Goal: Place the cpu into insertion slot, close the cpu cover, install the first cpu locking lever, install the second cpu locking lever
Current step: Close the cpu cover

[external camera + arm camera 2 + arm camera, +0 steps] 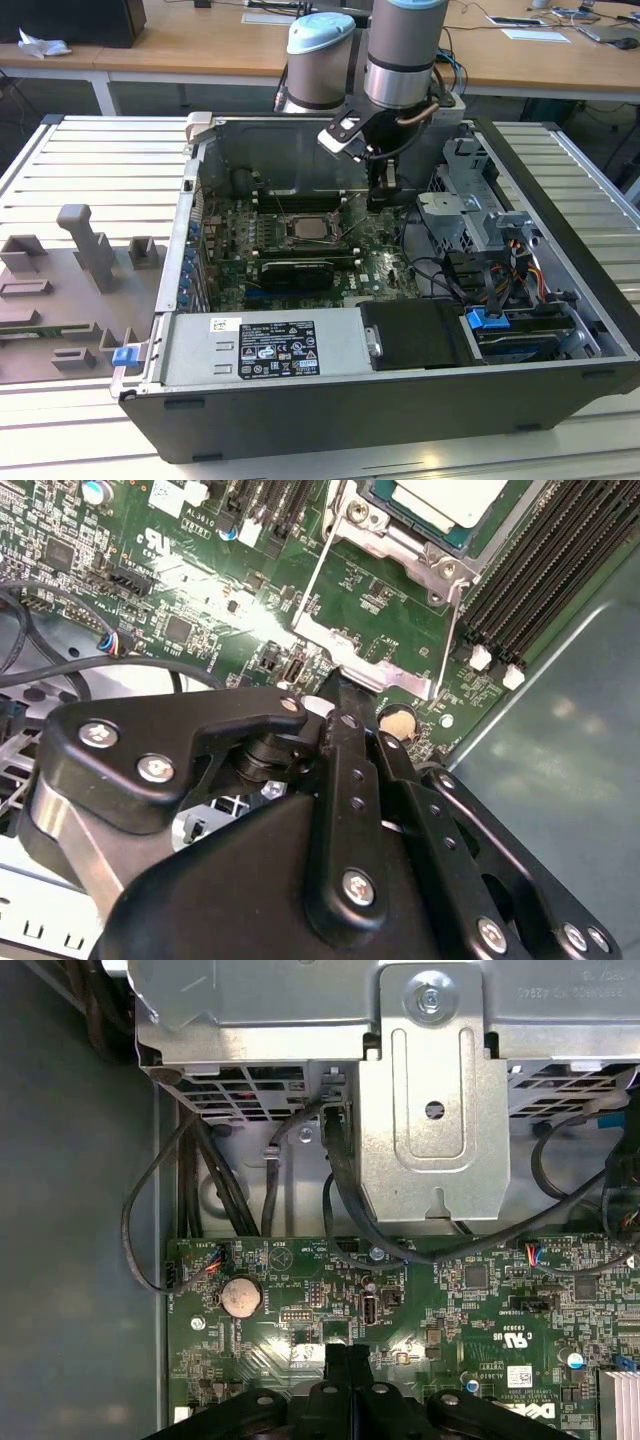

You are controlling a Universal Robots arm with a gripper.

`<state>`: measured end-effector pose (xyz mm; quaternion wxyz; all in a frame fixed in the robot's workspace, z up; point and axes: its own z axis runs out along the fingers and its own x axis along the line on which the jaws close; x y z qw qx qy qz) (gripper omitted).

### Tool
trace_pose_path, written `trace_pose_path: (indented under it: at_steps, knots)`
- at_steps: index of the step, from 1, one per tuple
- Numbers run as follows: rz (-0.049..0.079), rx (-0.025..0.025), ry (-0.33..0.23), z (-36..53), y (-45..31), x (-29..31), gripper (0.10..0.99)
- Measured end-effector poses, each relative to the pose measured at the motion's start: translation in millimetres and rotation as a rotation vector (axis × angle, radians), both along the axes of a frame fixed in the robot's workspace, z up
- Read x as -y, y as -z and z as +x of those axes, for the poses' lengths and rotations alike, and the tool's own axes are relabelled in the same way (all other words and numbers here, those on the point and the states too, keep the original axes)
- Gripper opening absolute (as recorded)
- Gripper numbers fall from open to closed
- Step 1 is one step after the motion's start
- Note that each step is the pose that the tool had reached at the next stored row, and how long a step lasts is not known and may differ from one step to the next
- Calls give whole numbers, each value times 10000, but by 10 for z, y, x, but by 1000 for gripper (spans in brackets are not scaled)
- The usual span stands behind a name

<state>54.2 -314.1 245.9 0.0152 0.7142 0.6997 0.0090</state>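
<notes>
CPU (445, 495): one, a pale square chip seated in its socket on the green board (450, 1310), a little way beyond the fingertips and apart from them. One cover (380, 665), a silver frame with a big cut-out, is swung open off the socket and lies between the CPU and the fingers. Its free edge is right at the fingertips, though whether they touch cannot be told. One gripper (348, 1348) hangs low inside the computer case (300, 420), its two fingers (336, 1368) pressed together with no gap and nothing seen between them. One coin battery (240, 1297) sits on the board just beside the fingertips.
</notes>
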Motion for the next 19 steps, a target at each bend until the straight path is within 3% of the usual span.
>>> trace_pose_path:
  at_steps: [14,19]
  knots:
    - [0,-4,2,-11,22,0,106]
    - [1,-3,1,-81,25,0,106]
